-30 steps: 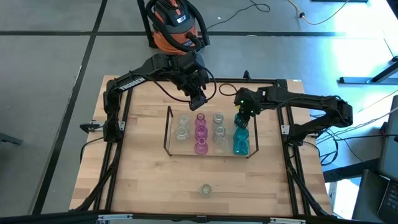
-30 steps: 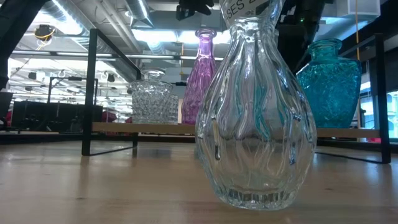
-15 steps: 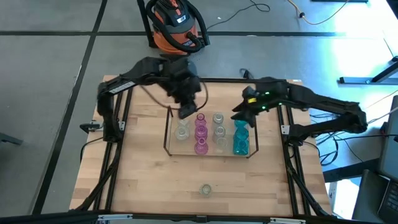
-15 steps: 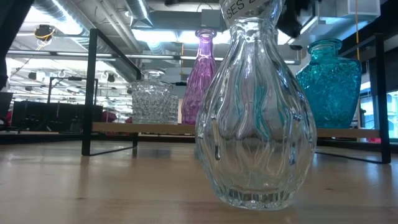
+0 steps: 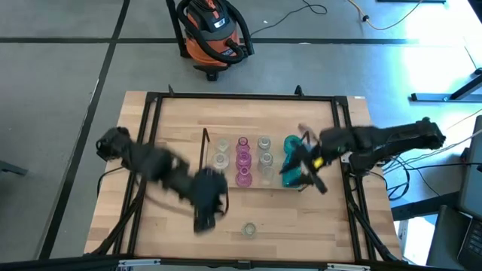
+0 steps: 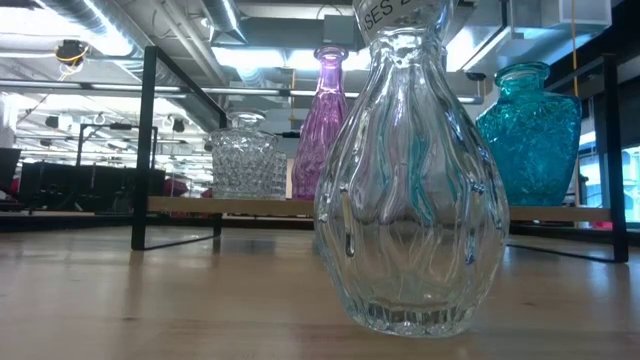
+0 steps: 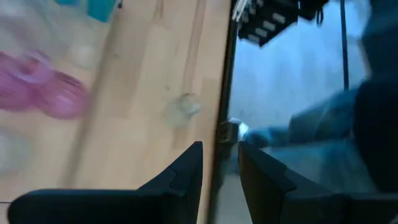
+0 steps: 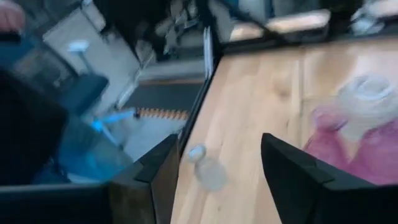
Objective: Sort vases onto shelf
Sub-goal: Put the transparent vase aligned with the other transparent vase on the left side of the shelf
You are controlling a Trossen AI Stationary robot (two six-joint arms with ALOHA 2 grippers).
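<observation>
Both arms are up in the air: left gripper (image 5: 205,218) — fingers narrowly parted, empty — high above the table; right gripper (image 5: 312,172) spread wide, empty, beside the teal vases (image 5: 291,172).

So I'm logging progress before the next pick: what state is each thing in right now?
Shelf: standing on the table, vases in rows on it.
Pink vases: upright in one row on the shelf.
Teal vases: on the shelf's right end.
Lone clear vase: upright on the table, off the shelf.
Left gripper: empty, high above the table.
Right gripper: open, empty, by the teal vases.
</observation>
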